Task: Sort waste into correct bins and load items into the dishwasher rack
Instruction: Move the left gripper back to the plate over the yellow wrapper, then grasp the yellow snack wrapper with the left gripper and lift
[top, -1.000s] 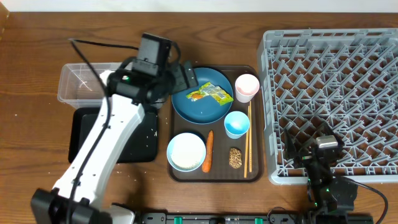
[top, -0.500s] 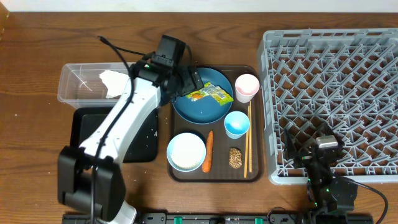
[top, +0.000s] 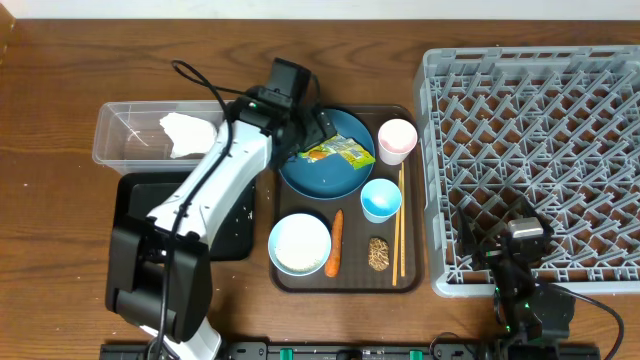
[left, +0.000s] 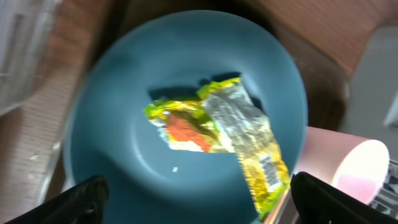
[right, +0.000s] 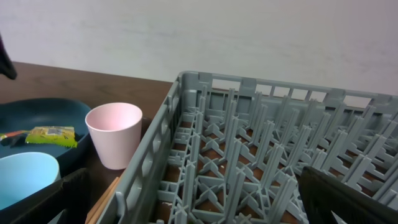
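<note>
My left gripper (left: 199, 200) hangs open over the dark-blue plate (top: 322, 170), its fingers (left: 84, 199) spread either side of the yellow-green wrapper (left: 217, 124) and holding nothing. The crumpled white napkin (top: 190, 133) lies in the clear tub (top: 125, 125). On the brown serving tray (top: 345, 281) sit the pink cup (top: 397, 140), light-blue cup (top: 380, 198), white-inside bowl (top: 299, 243), carrot (top: 334, 242), seedy lump (top: 378, 253) and chopsticks (top: 399, 225). My right gripper (right: 193, 205) rests open and empty at the grey rack's (top: 540, 140) near-left corner.
The black tray (top: 135, 205) lies in front of the clear tub, partly under my left arm, with white grains scattered on it. The rack fills the right side of the table. Bare wood shows at the far left and along the back edge.
My left arm has come down lower over the blue plate, still open. The napkin now shows lying in the tub. The right arm has not moved.
</note>
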